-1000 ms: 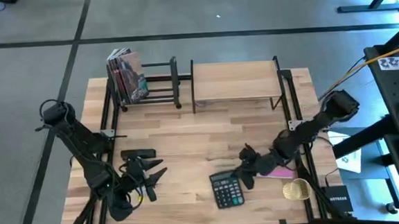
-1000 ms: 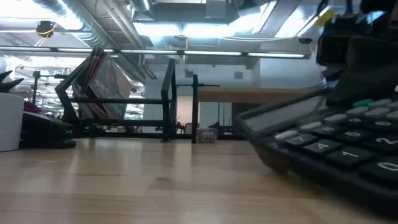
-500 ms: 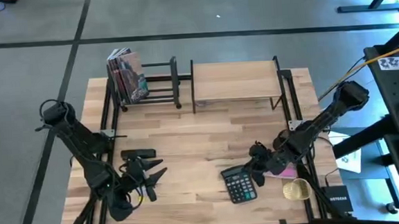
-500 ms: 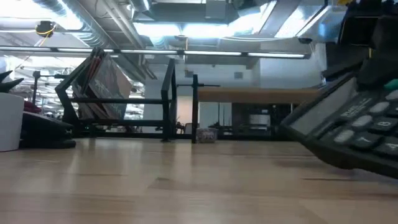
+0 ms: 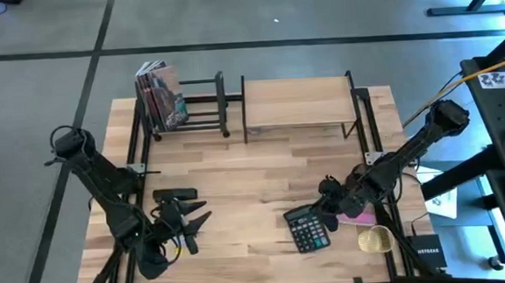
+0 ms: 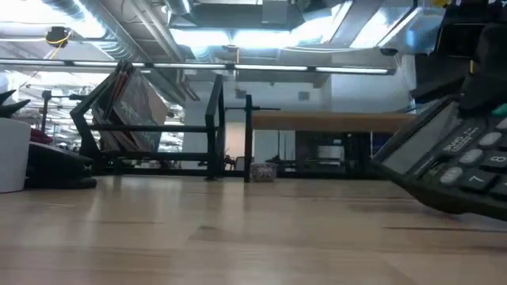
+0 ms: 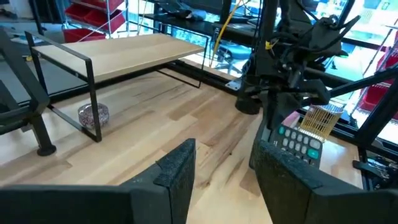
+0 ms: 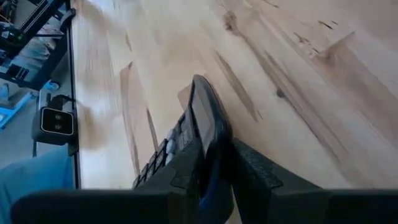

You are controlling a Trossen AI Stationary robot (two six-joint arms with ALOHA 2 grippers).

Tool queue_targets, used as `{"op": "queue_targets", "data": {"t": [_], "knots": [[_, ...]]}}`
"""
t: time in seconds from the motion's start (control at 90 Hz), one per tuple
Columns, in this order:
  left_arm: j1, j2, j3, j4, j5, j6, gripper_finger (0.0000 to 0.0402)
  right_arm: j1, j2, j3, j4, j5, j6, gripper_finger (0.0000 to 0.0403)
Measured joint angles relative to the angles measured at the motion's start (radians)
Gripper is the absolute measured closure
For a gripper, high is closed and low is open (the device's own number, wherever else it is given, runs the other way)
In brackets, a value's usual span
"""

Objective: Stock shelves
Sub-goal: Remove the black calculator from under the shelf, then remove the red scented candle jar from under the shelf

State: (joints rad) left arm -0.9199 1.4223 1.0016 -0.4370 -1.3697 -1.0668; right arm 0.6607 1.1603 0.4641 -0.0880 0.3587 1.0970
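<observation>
A black calculator (image 5: 307,229) is near the table's right front, with my right gripper (image 5: 329,207) shut on it. In the low view the calculator (image 6: 448,169) is tilted, display end up. The light-wood board shelf (image 5: 298,103) stands at the far edge on thin black uprights. Beside it stands the black metal-bar rack (image 5: 199,104), with a few books (image 5: 162,94) leaning at its left end. My left gripper (image 5: 187,221) waits open near the front left, touching nothing. My right gripper pinches the calculator's right side edge between its two fingers, one finger (image 8: 186,167) on the key face and the other on the back. The calculator is tilted, its near end low. Whether that end touches the table, I cannot tell.
A pink item (image 5: 359,215) and a yellow wicker piece (image 5: 375,237) lie by the right front corner, and a black box (image 5: 427,254) lies past the edge. A black object (image 5: 175,195) lies by my left gripper. A small glittery dish (image 7: 93,114) sits under the board shelf.
My right gripper has moved toward the table's right edge and a little toward the far edge, carrying the calculator. The calculator has tipped up more steeply, its display end raised, and it has shifted right along the table.
</observation>
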Motion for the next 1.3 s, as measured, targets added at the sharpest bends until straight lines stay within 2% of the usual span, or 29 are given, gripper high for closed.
{"op": "queue_targets", "data": {"t": [0.533, 0.744, 0.933, 1.044, 1.133, 1.3], "knots": [[0.004, 0.0, 0.0, 0.0, -0.001, 0.004, 0.0259, -0.035, 0.0, 0.005, -0.106, -0.046, -0.001, 0.0337], [0.026, 0.0, 0.0, 0.0, 0.01, 0.009, 0.0259, -0.061, 0.0, 0.067, -0.238, -0.057, -0.013, 0.0265], [0.032, 0.0, 0.0, 0.0, 0.023, 0.01, 0.0259, -0.111, 0.0, 0.137, -0.272, -0.047, -0.131, 0.0199], [0.032, 0.0, 0.0, 0.0, 0.026, 0.01, 0.0259, -0.139, 0.0, 0.156, -0.206, 0.062, -0.212, 0.0181], [0.032, 0.0, 0.0, 0.0, 0.026, 0.012, 0.0259, -0.168, 0.027, 0.151, -0.082, 0.162, -0.305, 0.0176], [0.032, 0.0, 0.0, 0.001, 0.027, 0.012, 0.0259, -0.274, 0.179, 0.143, 0.231, 0.232, -0.441, 0.0177]]}}
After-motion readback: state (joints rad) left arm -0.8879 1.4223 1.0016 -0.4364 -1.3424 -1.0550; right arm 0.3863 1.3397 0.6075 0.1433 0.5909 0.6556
